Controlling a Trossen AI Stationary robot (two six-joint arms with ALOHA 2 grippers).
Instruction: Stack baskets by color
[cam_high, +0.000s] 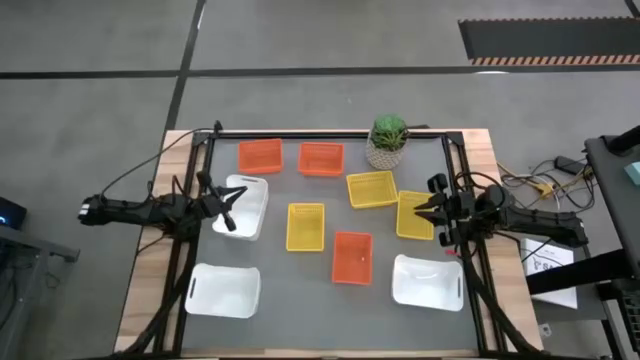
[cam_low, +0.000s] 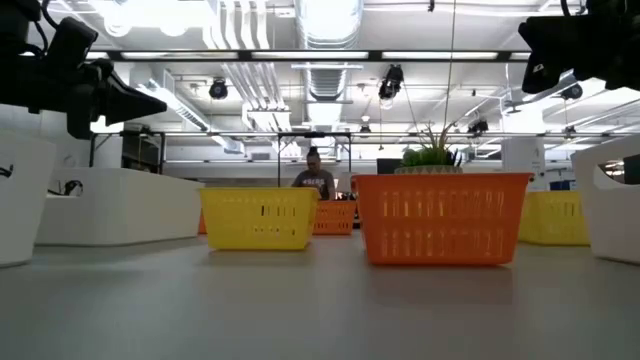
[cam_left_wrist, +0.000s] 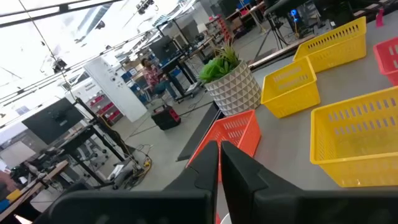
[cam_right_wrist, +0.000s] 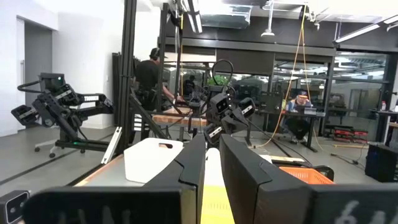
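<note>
The counter (cam_high: 300, 290) is a grey mat inside a dark frame on a wooden top, and nine baskets lie scattered on it, none stacked. The three white baskets are the largest: one at the left edge (cam_high: 244, 207), one at the near left corner (cam_high: 222, 290) and one at the near right corner (cam_high: 427, 281). Two orange baskets (cam_high: 260, 156) (cam_high: 321, 159) sit side by side along the far edge, and the third orange basket (cam_high: 352, 257) is near the middle, toward the front. One yellow basket (cam_high: 305, 227) lies at the centre, just beside that orange one; another yellow basket (cam_high: 372, 189) is tilted right of centre, and the third yellow basket (cam_high: 413, 215) lies at the right, partly under the right arm. A potted green plant (cam_high: 388, 141) stands at the far edge, just beyond the tilted yellow basket. The left end effector (cam_high: 226, 199) hovers above the white basket at the left edge, its fingers (cam_left_wrist: 208, 168) pressed together and holding nothing. The right end effector (cam_high: 434, 210) hangs over the right yellow basket, its fingers (cam_right_wrist: 193, 158) a narrow gap apart and empty
</note>
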